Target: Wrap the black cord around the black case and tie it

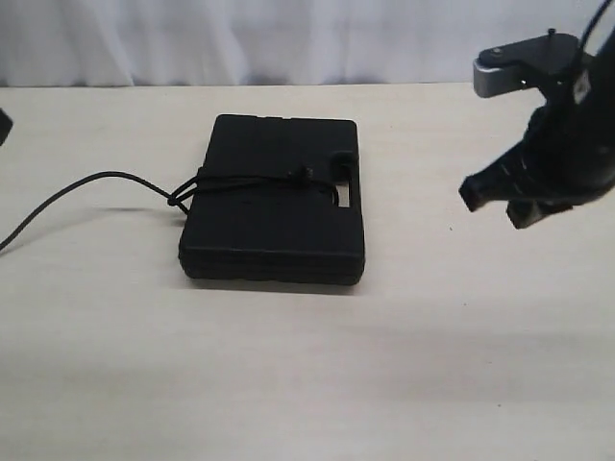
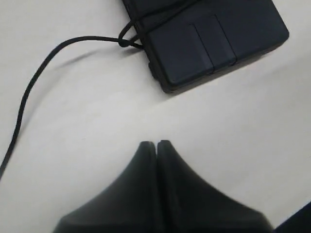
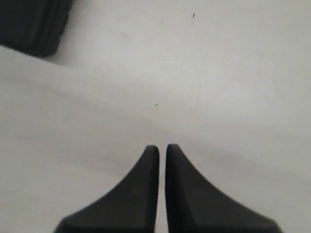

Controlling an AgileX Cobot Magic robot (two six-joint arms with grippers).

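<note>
A flat rectangular black plastic case (image 1: 274, 202) with a moulded handle slot along its right edge lies flat near the middle of the pale wood-grain table (image 1: 307, 365). A thin black rope-like cord (image 1: 252, 179) runs across the case's top from the left edge to the handle slot, with a knot sitting on the lid just left of the slot and a small loop bunched against the case's left side. From that loop the loose tail arcs away to the left over the table and runs out of view at the left edge. The left black gripper (image 2: 156, 144) hangs over bare table near the case's corner, its jaws pressed together with nothing between them. The right black gripper (image 3: 162, 147) is raised off the table well to the right of the case - its jaws are drawn together too, only a hairline gap showing, and they hold nothing. A white curtain (image 1: 288, 38) closes off the far side.
</note>
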